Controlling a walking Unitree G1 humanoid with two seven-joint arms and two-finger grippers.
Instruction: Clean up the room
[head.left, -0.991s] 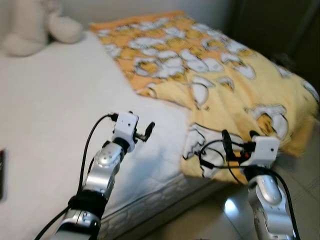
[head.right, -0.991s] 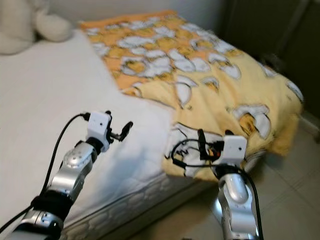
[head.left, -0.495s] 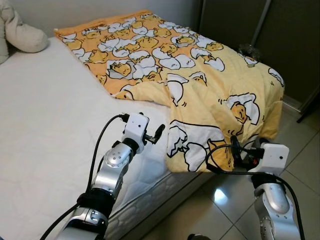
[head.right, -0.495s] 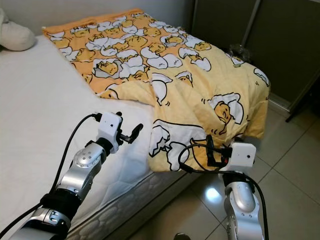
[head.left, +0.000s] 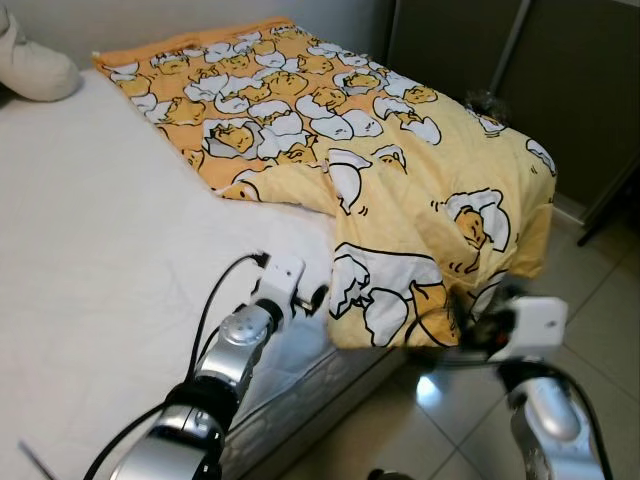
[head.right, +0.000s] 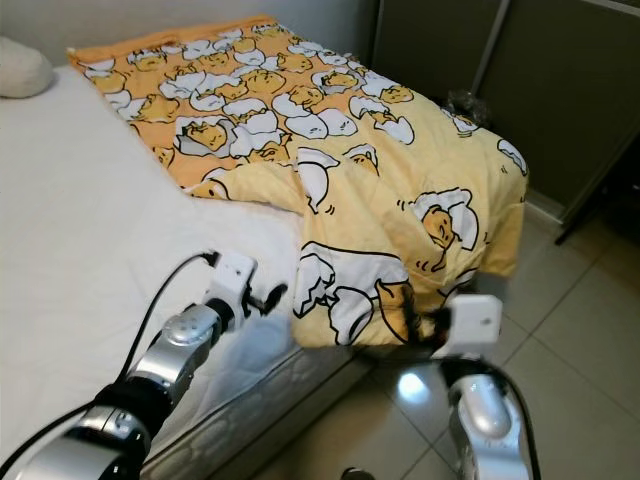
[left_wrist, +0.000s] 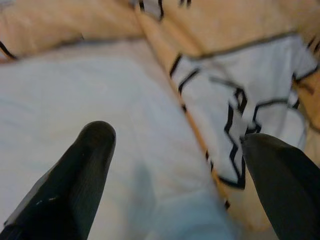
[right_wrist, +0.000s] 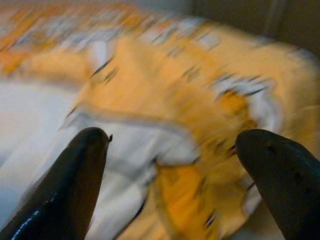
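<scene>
I am seeing one bed (head.left: 90, 230) with a white sheet, and one yellow blanket (head.left: 400, 170) printed with egg figures is lying across its far half and hanging over the corner toward the tiled floor (head.right: 590, 330).

My left gripper (left_wrist: 175, 165) is hovering over the bed's near edge, just beside the blanket's drooping hem. Its two fingers (left_wrist: 80, 170) are standing wide apart and holding nothing, with white sheet and a strip of the hem showing between them.

My right gripper (right_wrist: 172, 165) is hanging off the bed's corner, above the floor, facing the blanket's draped end. Its two fingers (right_wrist: 75, 170) are also spread wide and gripping nothing; that view is blurred.

One white cushion (head.left: 35, 65) is lying at the bed's far end.
</scene>
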